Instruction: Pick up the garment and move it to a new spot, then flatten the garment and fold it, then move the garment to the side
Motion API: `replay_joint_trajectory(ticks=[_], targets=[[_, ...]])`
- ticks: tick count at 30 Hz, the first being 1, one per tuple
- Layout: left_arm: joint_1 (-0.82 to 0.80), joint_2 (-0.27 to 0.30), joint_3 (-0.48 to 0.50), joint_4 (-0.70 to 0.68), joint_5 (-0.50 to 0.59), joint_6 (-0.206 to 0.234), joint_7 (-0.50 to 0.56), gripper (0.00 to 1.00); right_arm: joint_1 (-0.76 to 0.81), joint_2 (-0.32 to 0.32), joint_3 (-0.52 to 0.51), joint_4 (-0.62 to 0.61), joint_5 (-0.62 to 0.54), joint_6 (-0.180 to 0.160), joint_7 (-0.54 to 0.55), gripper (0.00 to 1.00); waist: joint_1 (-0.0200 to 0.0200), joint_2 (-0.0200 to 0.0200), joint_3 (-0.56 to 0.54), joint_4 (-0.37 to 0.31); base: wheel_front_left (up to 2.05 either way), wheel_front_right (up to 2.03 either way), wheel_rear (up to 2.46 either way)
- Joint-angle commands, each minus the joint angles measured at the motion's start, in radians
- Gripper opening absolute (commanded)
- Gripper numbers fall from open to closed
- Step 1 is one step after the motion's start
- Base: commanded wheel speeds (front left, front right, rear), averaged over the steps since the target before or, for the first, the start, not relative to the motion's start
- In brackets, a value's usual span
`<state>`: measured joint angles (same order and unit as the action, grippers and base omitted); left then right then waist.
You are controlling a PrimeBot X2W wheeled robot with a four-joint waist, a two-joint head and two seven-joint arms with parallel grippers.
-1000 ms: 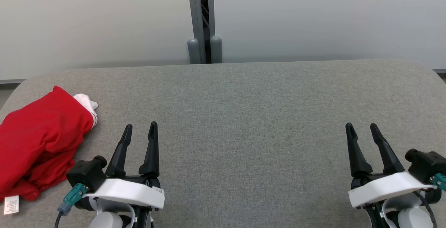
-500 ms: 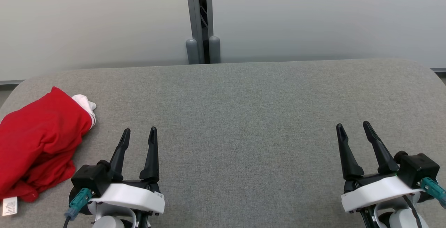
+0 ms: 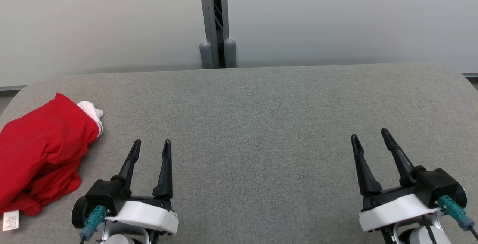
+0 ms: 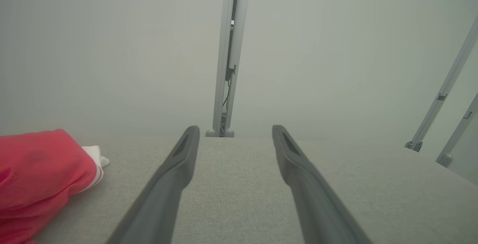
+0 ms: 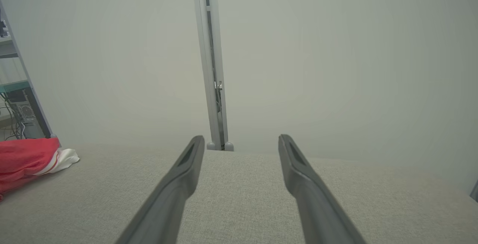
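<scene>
The red garment [image 3: 41,154] lies bunched at the left edge of the grey fabric table [image 3: 261,124]. Its long axis slants from the near left corner toward the far side, and its white cuff [image 3: 91,111] points inward. The left gripper [image 3: 152,142] and the right gripper [image 3: 369,133] hang over the near edge, fingers spread, holding nothing. Pale wall panels [image 3: 336,16] stand behind the table.

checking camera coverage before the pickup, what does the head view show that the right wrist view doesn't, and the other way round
Head view extras: the white care label and the open left end effector, apart from the red garment. Right wrist view extras: a shelf rack with cables. Both: the crumpled red garment, the grey table, the grey post and the open right end effector.
</scene>
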<state>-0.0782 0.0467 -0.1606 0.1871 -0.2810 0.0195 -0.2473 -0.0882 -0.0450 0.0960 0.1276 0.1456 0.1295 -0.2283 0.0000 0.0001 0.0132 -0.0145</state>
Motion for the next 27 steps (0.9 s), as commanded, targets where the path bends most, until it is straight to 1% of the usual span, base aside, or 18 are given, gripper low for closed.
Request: replay_joint_trajectory(ticks=[1,12,15,20,27], targets=[[0.006,0.005,0.002,-0.003,0.018,0.007,-0.006,1.0,0.007,-0.008,0.004,-0.01,-0.02,0.002,-0.01,1.0,0.0,-0.0001,0.0,0.0,0.0,0.0,0.0],[0.013,0.006,0.008,-0.005,0.076,0.035,-0.017,1.0,0.013,-0.009,0.031,-0.016,-0.09,0.002,-0.038,1.0,0.0,-0.0001,0.006,0.001,0.0,0.0,0.0],[0.013,0.006,0.006,-0.005,0.083,0.038,-0.018,1.0,0.016,-0.009,0.03,-0.016,-0.092,0.002,-0.041,1.0,0.0,-0.0001,0.007,0.006,0.0,0.0,0.0],[0.014,0.006,0.001,-0.003,0.077,0.039,-0.018,1.0,0.019,-0.009,0.026,-0.015,-0.086,0.002,-0.041,1.0,0.0,-0.0001,0.006,0.032,0.0,0.0,0.0],[0.015,0.006,0.0,-0.01,0.075,0.042,-0.018,1.0,0.024,-0.009,0.033,-0.013,-0.086,0.002,-0.041,1.0,0.0,-0.0001,0.009,0.087,0.0,0.0,0.0]])
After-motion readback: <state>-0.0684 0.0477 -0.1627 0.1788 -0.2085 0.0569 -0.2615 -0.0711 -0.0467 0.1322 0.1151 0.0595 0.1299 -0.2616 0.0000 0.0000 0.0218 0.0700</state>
